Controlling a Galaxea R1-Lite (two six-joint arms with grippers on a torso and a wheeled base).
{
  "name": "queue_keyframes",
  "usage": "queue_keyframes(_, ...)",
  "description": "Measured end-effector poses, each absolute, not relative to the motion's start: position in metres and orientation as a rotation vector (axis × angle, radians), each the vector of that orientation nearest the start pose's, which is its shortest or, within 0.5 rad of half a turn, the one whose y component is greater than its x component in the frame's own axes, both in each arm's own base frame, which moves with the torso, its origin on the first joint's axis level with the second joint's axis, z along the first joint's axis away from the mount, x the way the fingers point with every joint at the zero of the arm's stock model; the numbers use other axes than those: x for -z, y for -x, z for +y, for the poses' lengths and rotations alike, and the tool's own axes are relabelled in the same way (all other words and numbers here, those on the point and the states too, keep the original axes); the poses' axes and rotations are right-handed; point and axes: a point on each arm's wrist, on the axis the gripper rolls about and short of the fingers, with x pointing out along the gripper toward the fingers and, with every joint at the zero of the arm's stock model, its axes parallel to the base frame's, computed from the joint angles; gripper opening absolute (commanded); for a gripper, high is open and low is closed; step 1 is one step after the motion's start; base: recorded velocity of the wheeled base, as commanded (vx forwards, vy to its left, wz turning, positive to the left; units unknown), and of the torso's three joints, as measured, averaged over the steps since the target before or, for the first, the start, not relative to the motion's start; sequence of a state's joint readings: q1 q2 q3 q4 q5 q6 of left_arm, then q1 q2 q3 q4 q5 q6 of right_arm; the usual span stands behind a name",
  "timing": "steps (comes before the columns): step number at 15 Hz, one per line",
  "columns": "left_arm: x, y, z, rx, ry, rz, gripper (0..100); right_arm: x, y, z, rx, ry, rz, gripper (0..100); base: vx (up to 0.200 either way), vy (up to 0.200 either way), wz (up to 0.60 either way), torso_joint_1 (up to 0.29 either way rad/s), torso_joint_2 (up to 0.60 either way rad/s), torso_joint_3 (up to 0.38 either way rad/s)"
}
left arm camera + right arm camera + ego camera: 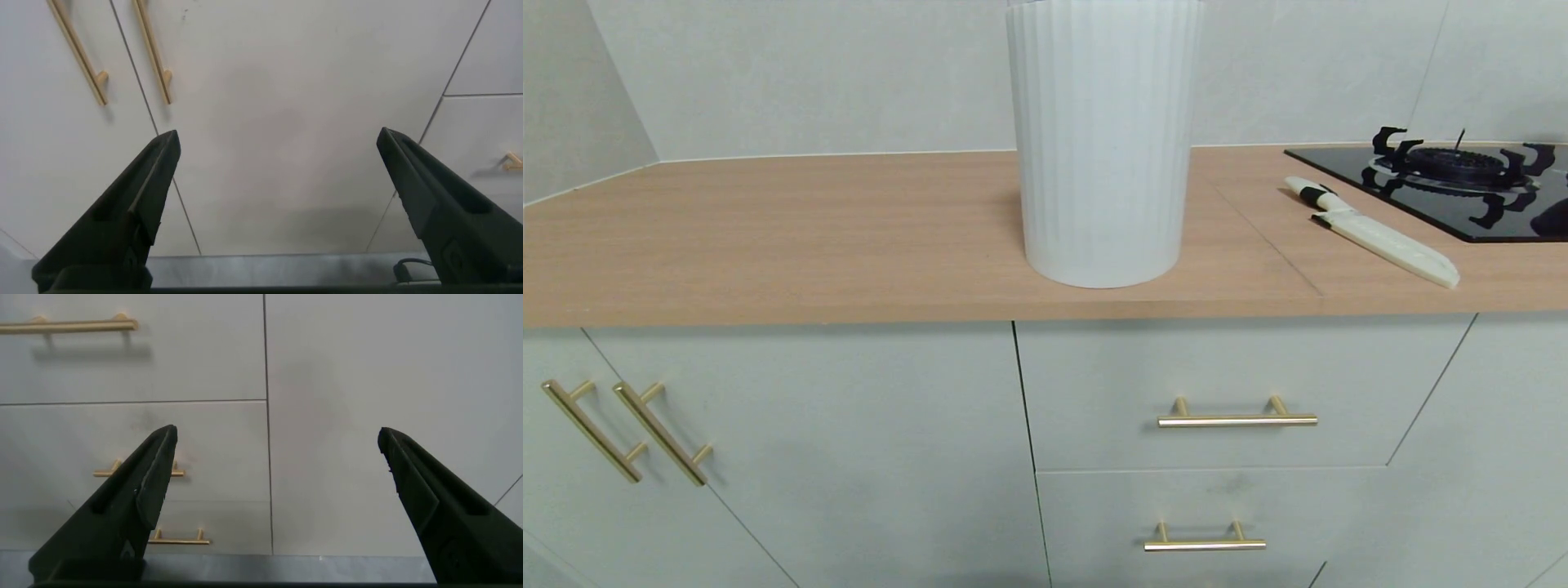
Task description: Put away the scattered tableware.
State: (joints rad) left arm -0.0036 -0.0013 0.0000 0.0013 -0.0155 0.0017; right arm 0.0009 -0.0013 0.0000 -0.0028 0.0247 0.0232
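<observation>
Head view: cream-bladed knife (1372, 230) lies mid-right on the wooden countertop (768, 237), right of the tall white ribbed pot (1103, 147). My left pincer (276, 137) and right pincer (276, 433) both gape wide, empty.

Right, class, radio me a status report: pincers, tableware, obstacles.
Left pincer open, right pincer open, facing cabinet doors. Knife flat on counter beside stove. White ribbed container mid-counter; nothing between them.

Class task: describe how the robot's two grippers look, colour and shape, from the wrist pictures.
The left gripper and right gripper look alike: each has two matte dark grey fingers, long wedges narrowing to blunt tips, with flat, angular faces.
</observation>
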Motion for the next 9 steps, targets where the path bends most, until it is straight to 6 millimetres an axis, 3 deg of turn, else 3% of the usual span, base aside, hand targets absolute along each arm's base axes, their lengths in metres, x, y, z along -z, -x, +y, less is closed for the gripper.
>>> queue_keyframes(3,-0.0753,0.0229,-0.0003,0.019,-0.002,0.0,100,-0.0757,0.0229,0.0005,-0.026,-0.023,-0.004,100,0.0,0.0,0.0,0.0,0.0,0.0)
queue_keyframes(7,-0.0752,0.0229,-0.0003,0.019,-0.002,0.001,100,-0.0757,0.0229,0.0005,-0.026,-0.024,-0.003,100,0.0,0.0,0.0,0.078,-0.24,-0.257)
queue_keyframes(9,-0.0755,0.0229,-0.0003,0.019,-0.002,-0.001,100,-0.0757,0.0229,0.0005,-0.026,-0.024,-0.003,100,0.0,0.0,0.0,0.124,-0.54,-0.303)
